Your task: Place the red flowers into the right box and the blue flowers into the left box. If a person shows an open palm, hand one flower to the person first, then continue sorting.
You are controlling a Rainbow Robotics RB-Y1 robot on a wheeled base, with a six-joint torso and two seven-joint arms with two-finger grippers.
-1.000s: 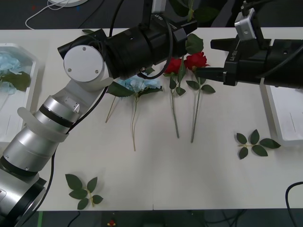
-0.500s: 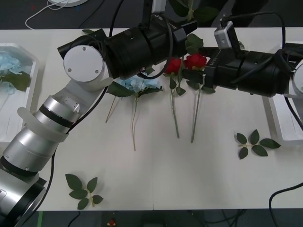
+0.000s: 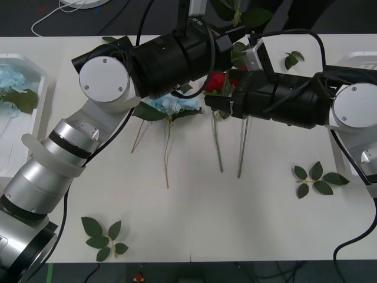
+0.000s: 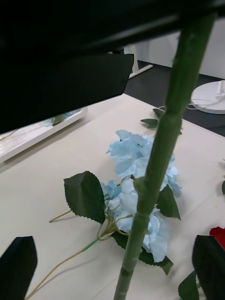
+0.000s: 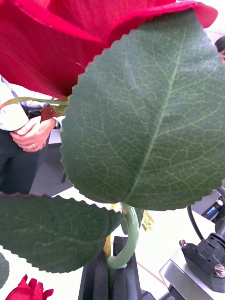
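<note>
Front view: sorting is partly done, as I judge it. The left box (image 3: 23, 118) already holds blue flowers (image 3: 10, 79), while the right box (image 3: 359, 62), far right of the roses, shows no flower in its visible part. Two roses (image 3: 219, 81) lie on the desk (image 3: 194, 218), blooms half hidden under the arms, with one blue cluster (image 3: 172, 105) just left of them. The left gripper (image 3: 231, 42) is raised beyond the roses and holds another rose (image 3: 238, 12) by its stem. The right gripper (image 3: 207, 101) reaches in over the roses; its fingers I cannot tell here.

Right wrist view: black fingers (image 4: 18, 267) stand apart, empty, a thick green stem (image 4: 154, 173) between them and the blue cluster (image 4: 140, 187) beyond.

Left wrist view: a deep-red bloom (image 5: 61, 42) and large serrated leaf (image 5: 150, 117), the stem (image 5: 126, 243) pinched between dark fingers (image 5: 96, 276).
</note>
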